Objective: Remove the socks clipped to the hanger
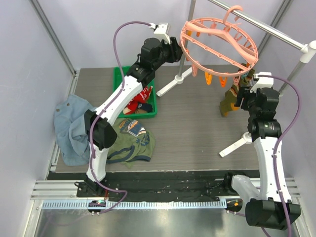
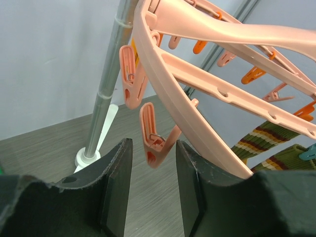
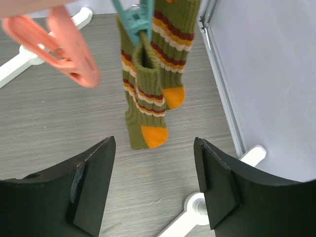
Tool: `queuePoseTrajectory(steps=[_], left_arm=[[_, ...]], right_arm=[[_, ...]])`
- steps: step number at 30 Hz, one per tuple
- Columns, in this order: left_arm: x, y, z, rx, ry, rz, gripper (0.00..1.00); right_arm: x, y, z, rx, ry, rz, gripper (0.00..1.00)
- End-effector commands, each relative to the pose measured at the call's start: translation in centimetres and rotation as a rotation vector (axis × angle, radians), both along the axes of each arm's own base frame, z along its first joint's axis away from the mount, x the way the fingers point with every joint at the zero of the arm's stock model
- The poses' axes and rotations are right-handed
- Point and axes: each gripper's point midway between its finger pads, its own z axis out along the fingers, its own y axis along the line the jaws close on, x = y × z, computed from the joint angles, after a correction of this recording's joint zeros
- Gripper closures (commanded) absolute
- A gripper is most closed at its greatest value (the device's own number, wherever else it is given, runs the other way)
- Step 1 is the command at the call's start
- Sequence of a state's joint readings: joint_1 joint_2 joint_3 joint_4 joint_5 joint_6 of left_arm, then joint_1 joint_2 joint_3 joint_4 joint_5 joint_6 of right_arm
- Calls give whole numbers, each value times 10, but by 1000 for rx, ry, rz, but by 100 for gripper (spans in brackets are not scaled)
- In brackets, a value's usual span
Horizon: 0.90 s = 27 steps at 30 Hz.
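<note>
Up at the back right, two olive socks (image 3: 148,98) with orange toes and striped bands hang side by side from one teal clip (image 3: 133,19) and another clip on the hanger (image 1: 219,42). The hanger is a single pink ring with spokes, tilted, and its hook is over the metal rail (image 1: 266,24).

The right claw (image 3: 154,163) faces the two socks with its jaws spread wide. It holds nothing and touches nothing, and the socks hang beyond the gap. One loose pink clip (image 3: 64,44) dangles to the upper left of it.

The left claw (image 2: 154,158) is at the opposite side of the ring, with its jaws partly apart. A pink clip (image 2: 153,143) hangs in line with the gap and is not pinched. The ring's rim passes close by the right-hand finger (image 2: 190,190), and whether they touch cannot be told. The ring carries many pink and orange clips, too crowded to count.

On the table (image 1: 197,128) below sits one green bin (image 1: 123,74) with red and dark loose socks (image 1: 140,98) inside, their number unclear. Near it lies one olive shirt (image 1: 143,148) with a blue and orange print on it. One pale blue denim piece (image 1: 69,123) lies at the left edge.
</note>
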<state>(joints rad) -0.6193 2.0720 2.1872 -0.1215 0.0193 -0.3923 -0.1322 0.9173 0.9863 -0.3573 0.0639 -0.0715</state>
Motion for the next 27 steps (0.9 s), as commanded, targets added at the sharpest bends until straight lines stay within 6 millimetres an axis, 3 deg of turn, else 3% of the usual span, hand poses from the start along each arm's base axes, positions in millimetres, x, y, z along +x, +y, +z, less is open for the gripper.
queuePoseTrajectory(steps=[1,16,25,27], left_arm=[[0,-2,25,-37,-47,-7,56],[7,-1,29,-39,-59,4,53],[12,-2,29,-58,-57,9,53],[13,-3,29,-58,-57,9,53]], right_arm=[[1,9,19,-59,6,112,28],[-1,-23,19,-79,52,75,33],[7,-25,16,-81,59,102,34],[12,-16,16,-83,49,174,34]])
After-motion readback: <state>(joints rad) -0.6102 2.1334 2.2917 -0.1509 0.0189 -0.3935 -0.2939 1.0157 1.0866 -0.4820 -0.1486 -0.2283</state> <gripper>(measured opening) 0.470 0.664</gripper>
